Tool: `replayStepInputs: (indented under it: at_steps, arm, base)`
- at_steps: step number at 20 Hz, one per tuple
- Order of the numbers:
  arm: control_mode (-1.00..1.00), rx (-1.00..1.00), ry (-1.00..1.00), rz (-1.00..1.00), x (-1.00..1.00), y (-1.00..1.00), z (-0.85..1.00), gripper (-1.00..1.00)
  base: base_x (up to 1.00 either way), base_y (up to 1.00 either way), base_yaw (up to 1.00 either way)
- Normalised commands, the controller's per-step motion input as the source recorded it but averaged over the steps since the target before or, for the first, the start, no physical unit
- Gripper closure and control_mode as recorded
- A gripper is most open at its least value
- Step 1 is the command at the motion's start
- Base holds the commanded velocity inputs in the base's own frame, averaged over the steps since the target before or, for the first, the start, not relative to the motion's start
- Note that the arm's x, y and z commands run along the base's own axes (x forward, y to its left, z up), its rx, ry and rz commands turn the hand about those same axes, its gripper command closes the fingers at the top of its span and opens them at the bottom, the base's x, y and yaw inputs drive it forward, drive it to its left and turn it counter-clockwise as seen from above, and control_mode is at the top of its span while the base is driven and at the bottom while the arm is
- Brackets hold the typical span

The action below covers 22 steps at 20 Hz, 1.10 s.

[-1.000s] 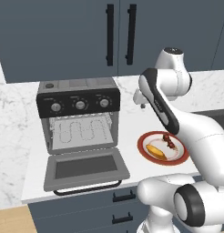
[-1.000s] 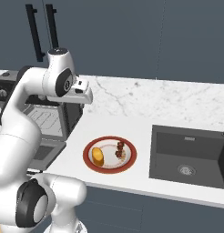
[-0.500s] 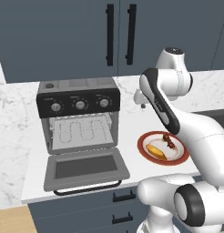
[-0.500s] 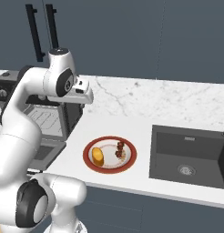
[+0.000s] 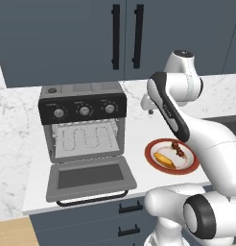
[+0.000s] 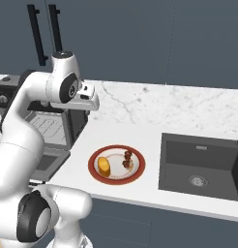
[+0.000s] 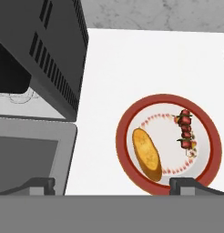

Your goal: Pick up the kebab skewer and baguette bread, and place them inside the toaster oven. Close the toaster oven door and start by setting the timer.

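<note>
Gripper point(image 7: 113, 184) high above the counter, looking straight down; jaws spread wide, nothing between them. The two finger tips point(image 7: 39, 184) stand far apart at the bottom of the hand view.

Red-rimmed plate point(image 7: 213, 154) on the white counter point(image 7: 132, 68), well below the hand. On it, the baguette bread point(image 7: 147, 154) lies on the 9 o'clock side of the plate centre, long axis running from about 11 to 5 o'clock. The kebab skewer point(image 7: 185, 132) lies on the 3 o'clock side, running near 12 to 6 o'clock, apart from the bread.

Toaster oven point(image 5: 82, 122) at 9 o'clock from the plate in the left base view. The toaster oven door point(image 5: 89, 177) is dropped flat toward the counter's front edge, dark glass up, black bar handle at the near edge. Wire rack point(image 5: 85, 138) shows inside the cavity. Three knobs point(image 5: 84, 110) in a row on the black panel above the opening.

Right base view: plate point(image 6: 102, 177) between the oven and a dark sink point(image 6: 200, 162), sink at 3 o'clock from the plate. Dark cabinets point(image 5: 67, 38) behind.
</note>
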Motion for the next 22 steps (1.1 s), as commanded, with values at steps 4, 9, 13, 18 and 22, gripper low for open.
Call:
replayStepInputs:
  at_steps: [4,9,13,18,22]
  arm:
    - [-1.00,0.00,0.00,0.00,0.00,0.00,0.00,-1.00]
    - [-1.00,-0.04,0.00,0.01,-0.27,0.15,-0.13,-1.00]
    - [-1.00,-0.08,-0.30,0.03,-0.81,1.00,-0.48,-1.00]
    - [-1.00,0.00,-0.30,0.00,-0.22,1.00,-0.38,-1.00]
    - [-1.00,0.00,-0.17,-0.04,0.08,1.00,-0.41,-1.00]
  base:
    - [0.00,0.00,0.00]
    - [0.00,0.00,0.00]
    - [0.00,0.00,0.00]
    - [0.00,0.00,0.00]
    - [0.00,0.00,0.00]
